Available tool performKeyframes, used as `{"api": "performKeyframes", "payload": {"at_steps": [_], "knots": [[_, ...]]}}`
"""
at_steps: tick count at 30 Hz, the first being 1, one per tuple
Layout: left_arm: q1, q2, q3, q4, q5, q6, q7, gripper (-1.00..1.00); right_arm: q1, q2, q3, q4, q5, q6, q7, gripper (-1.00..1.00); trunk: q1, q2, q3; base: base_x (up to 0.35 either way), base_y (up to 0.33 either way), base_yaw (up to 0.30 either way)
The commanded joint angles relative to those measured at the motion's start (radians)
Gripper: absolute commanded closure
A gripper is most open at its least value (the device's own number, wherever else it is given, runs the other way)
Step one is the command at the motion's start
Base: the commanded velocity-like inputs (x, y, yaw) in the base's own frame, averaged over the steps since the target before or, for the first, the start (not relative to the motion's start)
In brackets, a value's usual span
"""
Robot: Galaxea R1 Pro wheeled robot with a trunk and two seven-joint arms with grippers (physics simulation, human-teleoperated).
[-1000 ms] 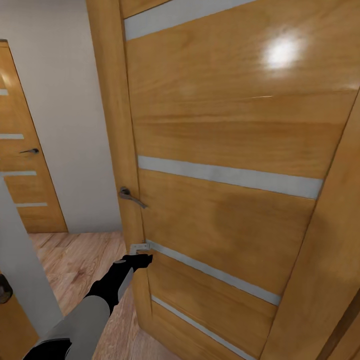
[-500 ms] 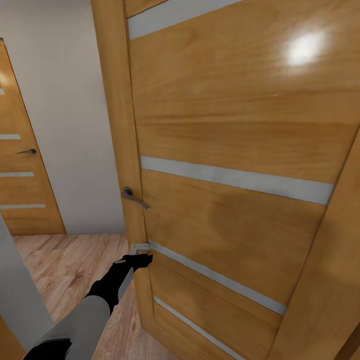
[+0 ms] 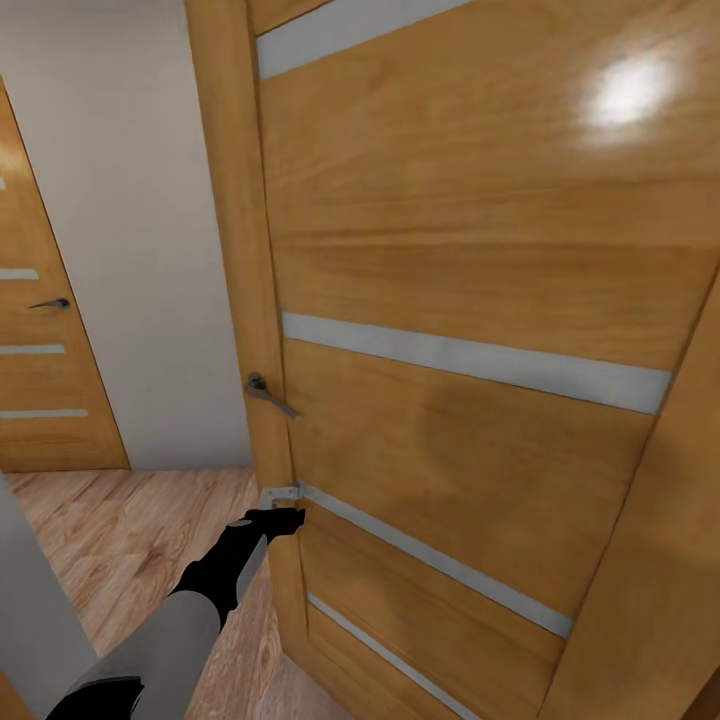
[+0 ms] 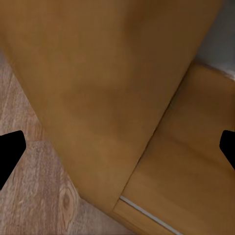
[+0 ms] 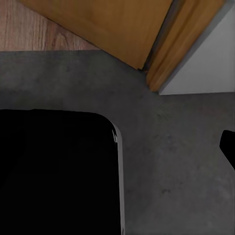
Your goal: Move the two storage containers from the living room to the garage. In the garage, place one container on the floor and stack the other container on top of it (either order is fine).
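Both storage containers are out of view. My left arm reaches forward, and its gripper (image 3: 284,520) meets the free edge of a large wooden door (image 3: 450,300), below the metal lever handle (image 3: 268,392). In the left wrist view the two black fingertips (image 4: 10,152) sit at opposite borders, far apart and open, with nothing between them but the door's edge. The right wrist view looks down on dark grey concrete floor (image 5: 171,147), with one black fingertip (image 5: 227,147) at the border.
The door stands ajar over light wood plank floor (image 3: 130,540). Beyond it are a white wall (image 3: 140,250) and a second wooden door (image 3: 40,350). A grey wall edge (image 3: 30,620) is close at lower left. My black base (image 5: 54,171) rests on the concrete by the door frame.
The background has slid a little to the left, so the camera has moved: the far door and the grey wall edge sit nearer the border. My left gripper stays at the door's edge.
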Motion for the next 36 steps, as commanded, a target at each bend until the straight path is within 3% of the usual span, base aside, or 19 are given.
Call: {"api": "performKeyframes", "payload": {"at_steps": [1, 22, 36], "knots": [[0.000, -0.002, 0.006, -0.002, -0.004, 0.006, -0.004, -1.00, 0.000, 0.000, 0.000, 0.001, 0.005, -0.003, -0.006, -1.00, 0.000, -0.001, -0.001, 0.123, -0.078, 0.000], [0.000, -0.002, 0.006, -0.002, -0.004, 0.006, -0.004, -1.00, 0.000, 0.000, 0.000, 0.001, 0.005, -0.003, -0.008, -1.00, 0.000, -0.001, 0.000, 0.033, -0.023, -0.002], [0.000, -0.005, 0.005, -0.002, -0.005, 0.007, -0.010, -1.00, 0.000, 0.000, 0.000, 0.001, 0.005, -0.003, -0.007, -1.00, 0.000, -0.001, 0.008, 0.000, 0.000, -0.115]]}}
